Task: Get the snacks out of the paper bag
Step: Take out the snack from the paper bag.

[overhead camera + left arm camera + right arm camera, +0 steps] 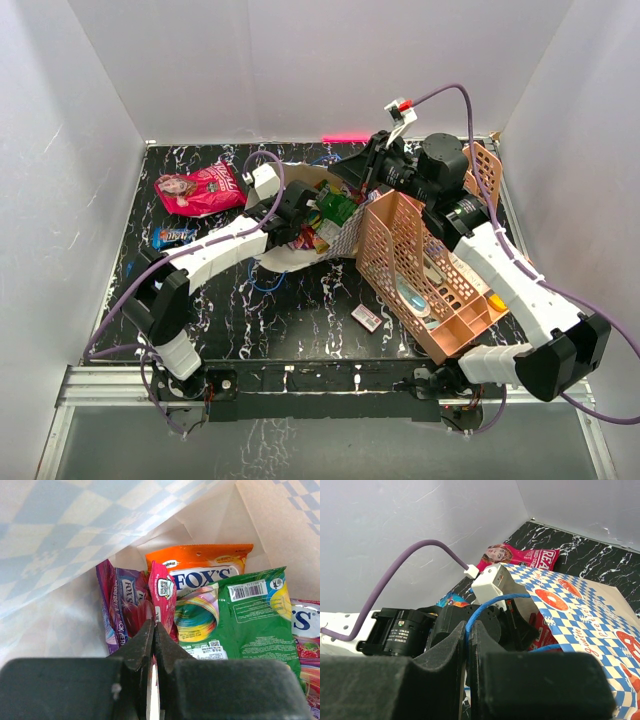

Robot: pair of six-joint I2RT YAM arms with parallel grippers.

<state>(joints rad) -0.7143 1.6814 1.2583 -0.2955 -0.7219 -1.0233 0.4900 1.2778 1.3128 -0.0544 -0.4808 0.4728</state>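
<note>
The blue-and-white checkered paper bag (342, 238) lies open on its side mid-table. My left gripper (154, 626) is inside it, shut on a thin pink packet (161, 592). Beside that packet in the bag are a purple packet (120, 605), an orange packet (200, 562) and a green packet (250, 615). My right gripper (468, 627) is shut on the bag's blue cord handle (495, 602) at the bag's far edge and holds it up. A pink-red snack bag (200, 190) and a small blue packet (173, 236) lie on the table to the left.
A peach perforated file rack (420, 270) stands right of the bag, against my right arm. A small white-pink box (367, 318) lies in front of it. White walls close in the black marbled table (300, 320) on three sides.
</note>
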